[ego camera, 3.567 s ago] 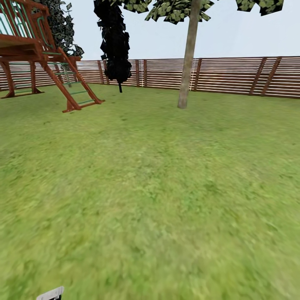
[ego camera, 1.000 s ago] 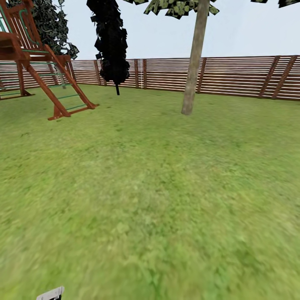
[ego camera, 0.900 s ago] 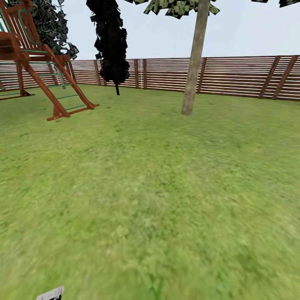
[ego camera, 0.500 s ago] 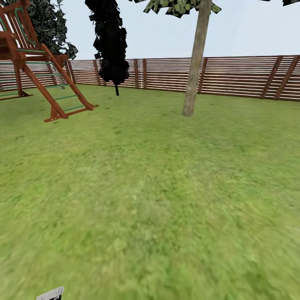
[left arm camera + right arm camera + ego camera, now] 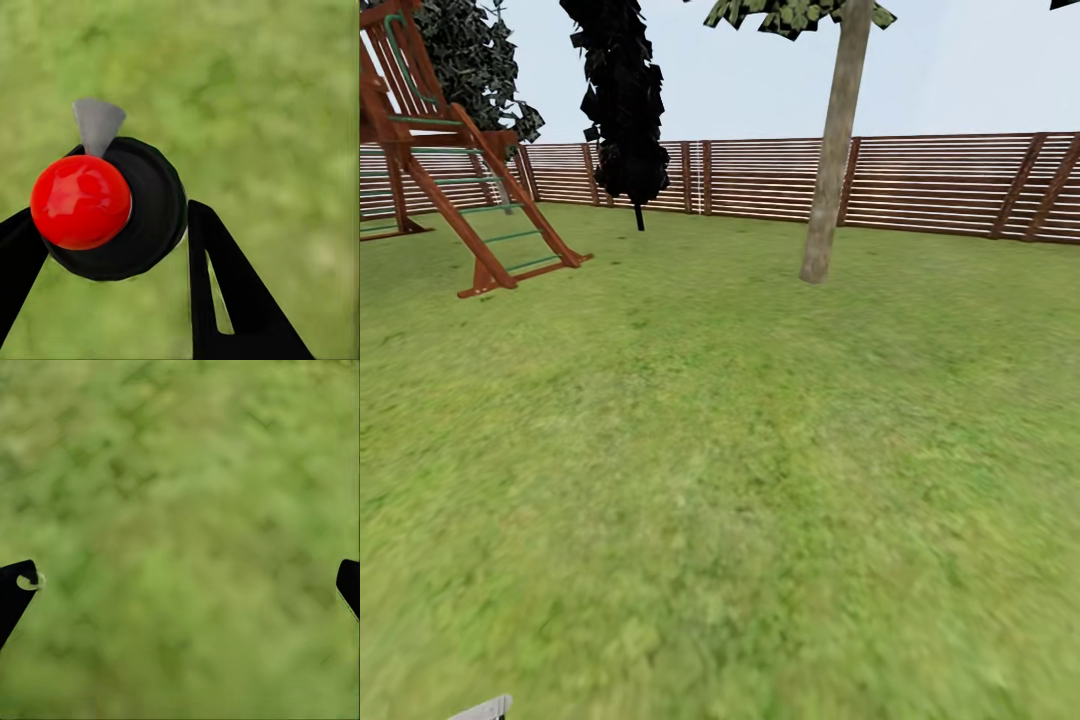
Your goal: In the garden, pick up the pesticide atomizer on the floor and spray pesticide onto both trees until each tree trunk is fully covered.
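Only unlabelled pesticide atomizer (image 5: 112, 210) between fingers (image 5: 225, 292)

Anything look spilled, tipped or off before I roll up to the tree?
Nothing stands out. The pesticide atomizer sits gripped in the left pincer, red top facing the camera. The right pincer is open over grass. The tree trunk ahead leans slightly, with no whitish specks visible on its bark.

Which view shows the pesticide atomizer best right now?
The left wrist view: the pesticide atomizer sits close up between the left pincer fingers, its red cap and grey nozzle clear. In the head view a small grey sliver at the bottom edge may belong to it; I can't tell. The right wrist view looks onto lawn.
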Motion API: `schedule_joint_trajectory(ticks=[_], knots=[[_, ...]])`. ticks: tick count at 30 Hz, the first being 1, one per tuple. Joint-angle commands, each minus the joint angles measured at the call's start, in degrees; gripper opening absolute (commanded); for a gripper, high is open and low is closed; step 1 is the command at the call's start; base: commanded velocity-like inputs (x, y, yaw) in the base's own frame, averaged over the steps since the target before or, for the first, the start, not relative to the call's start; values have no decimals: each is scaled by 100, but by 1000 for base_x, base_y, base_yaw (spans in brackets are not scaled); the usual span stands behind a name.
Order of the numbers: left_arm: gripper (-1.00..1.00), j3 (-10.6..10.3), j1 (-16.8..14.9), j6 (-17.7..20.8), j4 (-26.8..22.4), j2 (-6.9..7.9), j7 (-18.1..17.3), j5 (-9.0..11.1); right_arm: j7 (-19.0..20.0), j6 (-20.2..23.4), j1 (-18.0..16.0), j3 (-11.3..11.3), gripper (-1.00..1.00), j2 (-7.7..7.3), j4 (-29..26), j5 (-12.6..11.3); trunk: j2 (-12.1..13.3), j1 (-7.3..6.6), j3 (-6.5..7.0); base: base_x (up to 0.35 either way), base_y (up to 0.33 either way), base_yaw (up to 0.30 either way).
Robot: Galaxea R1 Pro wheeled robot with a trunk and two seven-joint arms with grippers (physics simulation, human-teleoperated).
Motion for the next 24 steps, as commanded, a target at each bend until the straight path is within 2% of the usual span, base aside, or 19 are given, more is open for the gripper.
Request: schedule_joint_trajectory(ticks=[1,20,24], knots=[[-100,21,-2,-14,7,-1,-30,24,32,-10,0,-48,100,2,-7,15,-2,3,-5,336,0,0],[-100,-4,17,-14,28,-11,-45,-32,36,-12,0,-45,100,21,12,22,-2,3,-5,336,0,-2],[-100,-5,21,-14,28,-11,-43,-39,29,-13,0,-55,100,-8,-8,0,-2,3,-5,336,0,-204]])
